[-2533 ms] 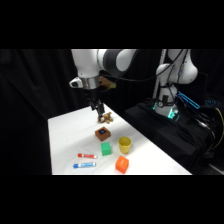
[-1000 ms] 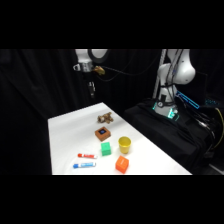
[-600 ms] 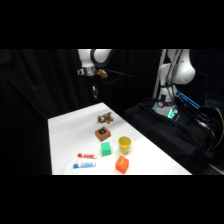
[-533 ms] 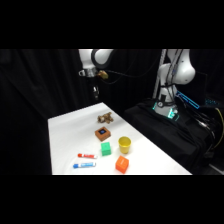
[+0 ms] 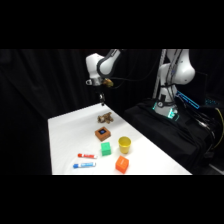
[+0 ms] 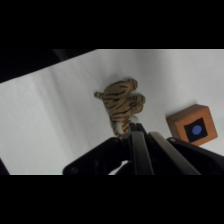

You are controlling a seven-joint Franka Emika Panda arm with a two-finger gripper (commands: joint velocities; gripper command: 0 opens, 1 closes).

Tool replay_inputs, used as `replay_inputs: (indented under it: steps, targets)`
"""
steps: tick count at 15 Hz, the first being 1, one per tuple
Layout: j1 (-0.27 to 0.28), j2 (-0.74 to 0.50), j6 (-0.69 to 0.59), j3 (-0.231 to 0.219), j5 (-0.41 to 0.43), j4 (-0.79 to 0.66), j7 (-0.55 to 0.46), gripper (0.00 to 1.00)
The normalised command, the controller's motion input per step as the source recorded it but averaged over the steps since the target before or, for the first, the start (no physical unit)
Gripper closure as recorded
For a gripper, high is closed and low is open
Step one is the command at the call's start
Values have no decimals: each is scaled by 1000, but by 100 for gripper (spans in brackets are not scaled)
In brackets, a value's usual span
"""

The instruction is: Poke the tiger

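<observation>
Claw [image 5: 102, 102] hangs high at the tiger's [image 5: 105, 118] 12 o'clock; only the wrist view shows its stripes and the fingers [image 6: 137, 147] pressed together.

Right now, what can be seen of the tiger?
The tiger is a small, soft-looking toy, tan with dark brown stripes and a pale patch at one end. It lies on its side on the white table, touching nothing else, the brown cube apart beside it. The gripper hangs above it, clear of it.
</observation>
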Motion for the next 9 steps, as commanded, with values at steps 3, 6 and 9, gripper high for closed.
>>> replay_inputs:
  steps: [3, 6, 9]
  targets:
    - [-41, 97, 94, 48, 150, -47, -192, 92]
    - [-86, 148, -103, 70, 180, 102, -236, 93]
    - [-146, 190, -130, 85, 177, 180, -308, 94]
